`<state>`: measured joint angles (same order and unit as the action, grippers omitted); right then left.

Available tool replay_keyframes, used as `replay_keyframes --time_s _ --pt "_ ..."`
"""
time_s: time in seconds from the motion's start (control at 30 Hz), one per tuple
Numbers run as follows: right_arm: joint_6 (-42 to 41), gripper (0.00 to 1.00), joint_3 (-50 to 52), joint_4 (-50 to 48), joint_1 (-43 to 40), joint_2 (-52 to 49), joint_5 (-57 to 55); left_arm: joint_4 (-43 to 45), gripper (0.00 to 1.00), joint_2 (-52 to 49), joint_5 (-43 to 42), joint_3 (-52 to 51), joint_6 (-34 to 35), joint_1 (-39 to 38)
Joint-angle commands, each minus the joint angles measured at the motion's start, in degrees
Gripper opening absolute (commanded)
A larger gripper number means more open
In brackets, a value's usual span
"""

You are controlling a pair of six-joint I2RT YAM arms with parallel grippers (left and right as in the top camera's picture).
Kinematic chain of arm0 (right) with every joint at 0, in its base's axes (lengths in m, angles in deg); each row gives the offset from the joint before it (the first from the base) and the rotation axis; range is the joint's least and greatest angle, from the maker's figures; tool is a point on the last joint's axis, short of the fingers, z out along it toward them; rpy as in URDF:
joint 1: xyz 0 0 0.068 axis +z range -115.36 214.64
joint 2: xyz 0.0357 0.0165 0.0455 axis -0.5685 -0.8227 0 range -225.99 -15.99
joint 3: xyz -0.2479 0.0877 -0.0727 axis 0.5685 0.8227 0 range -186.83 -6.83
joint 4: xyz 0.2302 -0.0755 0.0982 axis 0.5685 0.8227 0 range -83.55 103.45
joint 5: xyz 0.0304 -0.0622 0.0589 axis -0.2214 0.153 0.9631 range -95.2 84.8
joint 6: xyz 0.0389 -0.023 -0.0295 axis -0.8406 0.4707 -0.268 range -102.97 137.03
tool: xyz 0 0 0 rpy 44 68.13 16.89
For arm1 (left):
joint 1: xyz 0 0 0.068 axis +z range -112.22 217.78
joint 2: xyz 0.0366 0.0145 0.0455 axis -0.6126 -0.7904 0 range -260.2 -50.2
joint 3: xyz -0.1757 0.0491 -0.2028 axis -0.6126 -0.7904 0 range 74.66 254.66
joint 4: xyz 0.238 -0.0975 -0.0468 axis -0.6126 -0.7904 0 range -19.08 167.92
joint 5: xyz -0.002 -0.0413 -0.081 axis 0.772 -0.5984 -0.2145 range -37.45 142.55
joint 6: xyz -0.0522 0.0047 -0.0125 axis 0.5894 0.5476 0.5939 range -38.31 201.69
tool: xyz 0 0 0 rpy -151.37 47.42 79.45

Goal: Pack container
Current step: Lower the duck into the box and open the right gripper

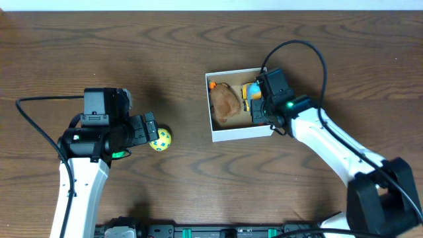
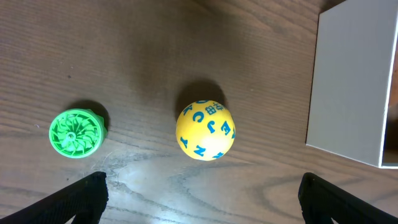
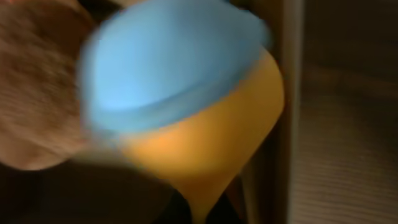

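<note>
Overhead, right gripper [image 1: 256, 99] jaws unclear against container [image 1: 241, 135] right wall, left gripper [image 2: 202, 194] wide near ball [image 2: 205, 130].

White arms [image 1: 82, 192], black cables [image 1: 295, 42], green lights [image 1: 289, 104]

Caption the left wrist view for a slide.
Left gripper open over a yellow lettered ball; green disc and white-walled container nearby.

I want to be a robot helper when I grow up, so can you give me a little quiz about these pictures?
1. True or false: the yellow ball lies inside the container.
2. Which arm's gripper is down at the container? A) left B) right
3. Fill in: the small wheel toy beside the ball is coloured ____.
Key: 1 false; 2 B, the right gripper; 3 green.
</note>
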<state>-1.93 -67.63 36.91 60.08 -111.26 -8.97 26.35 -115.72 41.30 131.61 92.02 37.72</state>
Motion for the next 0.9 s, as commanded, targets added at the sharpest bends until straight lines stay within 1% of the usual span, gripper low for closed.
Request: replay_keyframes --time_s 0.0,0.03,0.1,0.13,0.2,0.23,0.3,0.37,0.4,0.6,0.7,0.8,0.87 --pt "1.16 0.03 -0.87 1.46 0.61 -2.01 -0.92 -0.02 0.98 0.11 -0.15 0.98 0.09 0.24" --pt "1.18 0.10 -0.87 1.77 0.63 -2.25 -0.92 -0.02 0.98 0.11 -0.15 0.98 0.09 0.24" --pt "1.25 0.36 -0.87 2.10 0.63 -2.19 -0.90 0.00 0.98 0.11 -0.15 0.98 0.09 0.24" --pt "1.25 0.43 -0.94 2.08 0.63 -1.84 -0.94 0.00 0.98 0.11 -0.15 0.98 0.09 0.24" --pt "1.25 0.54 -1.40 1.88 0.63 -1.20 -1.20 0.00 0.98 0.11 -0.15 0.98 0.09 0.24" --pt "1.29 0.66 -1.81 1.88 0.63 -0.85 -1.64 0.00 0.98 0.11 -0.15 0.98 0.09 0.24" --pt "2.40 0.77 -2.95 1.95 0.63 0.44 -2.25 0.00 0.98 0.11 -0.15 0.98 0.09 0.24" --pt "4.33 0.94 -4.44 2.01 0.70 2.03 -2.29 0.00 0.98 0.11 -0.15 0.98 0.09 0.24" --pt "5.07 0.99 -5.40 2.14 0.70 2.84 -2.27 0.00 0.98 0.11 -0.15 0.98 0.09 0.24" --pt "6.45 0.99 -12.37 4.11 0.70 6.49 -2.49 0.00 0.98 0.11 -0.15 0.98 0.09 0.24" --pt "6.01 0.99 -16.06 6.80 0.68 7.41 -5.22 0.04 0.98 0.11 -0.15 0.98 0.09 0.24" --pt "0.22 0.99 -18.58 10.91 -0.37 7.63 -13.22 0.00 0.98 0.11 -0.15 0.98 0.07 0.24" --pt "-1.92 0.99 -18.75 13.29 -1.88 7.61 -15.41 -0.02 0.98 0.15 -0.15 0.98 0.09 0.24"
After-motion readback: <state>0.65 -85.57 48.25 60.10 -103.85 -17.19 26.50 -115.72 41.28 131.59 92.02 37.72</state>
